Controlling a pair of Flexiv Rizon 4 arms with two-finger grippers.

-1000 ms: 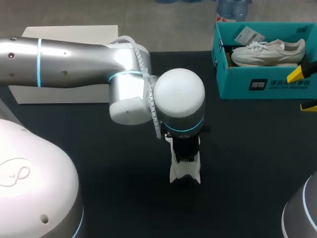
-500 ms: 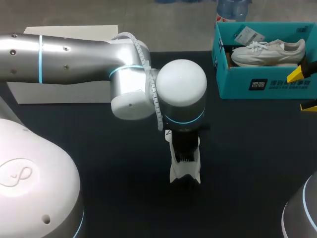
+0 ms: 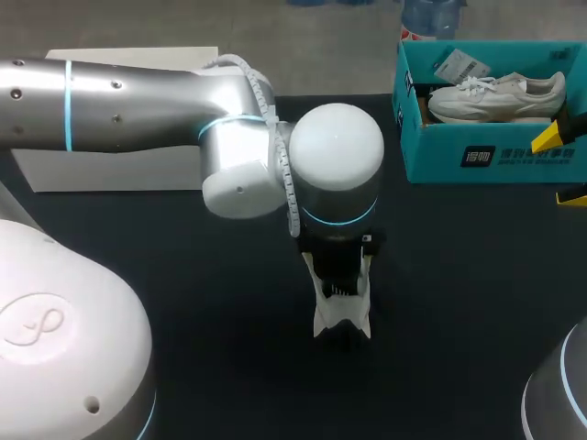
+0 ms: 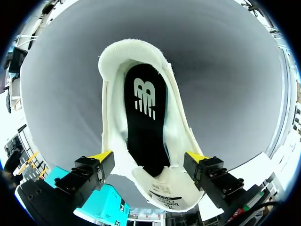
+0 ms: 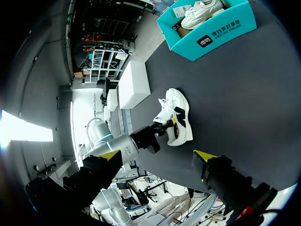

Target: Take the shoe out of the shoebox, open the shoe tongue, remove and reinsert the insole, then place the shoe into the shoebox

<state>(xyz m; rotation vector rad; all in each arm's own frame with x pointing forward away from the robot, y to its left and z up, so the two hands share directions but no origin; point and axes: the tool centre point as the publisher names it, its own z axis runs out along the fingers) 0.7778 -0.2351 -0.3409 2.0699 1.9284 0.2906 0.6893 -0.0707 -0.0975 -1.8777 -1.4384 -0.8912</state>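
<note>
A: Step in hand?

B: My guess is insole removal. The left gripper (image 4: pixel 148 157) sits right over the shoe (image 4: pixel 110 122), looking down into the opening. The black insole (image 4: pixel 143 122) lies flat inside and the tongue (image 4: pixel 164 194) is folded out at the gripper's end.

A: How to do it well?

B: Go in at an end of the insole where an edge can be caught, not mid-sole. Pinch only the insole and keep the white collar out of the grip. Lift slowly so the shoe doesn't come up with it. The other arm could pin the shoe down, but it's far off.

A: Left gripper state?

B: Spread wide, one yellow tip either side of the shoe's tongue end. It's just beside the walls and I can't tell if it touches. It grips nothing.

A: Right one?

B: The right gripper (image 5: pixel 157 154) is also released, fingers wide and empty, well apart from the shoe, at the right edge of the head view.

A: Where's the shoe?

B: Lower middle of the head view, on the dark surface (image 3: pixel 183 275) under the left arm.

A: Farther back?

B: The teal shoebox (image 3: pixel 514 156) is at upper right with a second shoe (image 3: pixel 495 96) in it. A white box (image 3: pixel 92 174) is at upper left.
</note>
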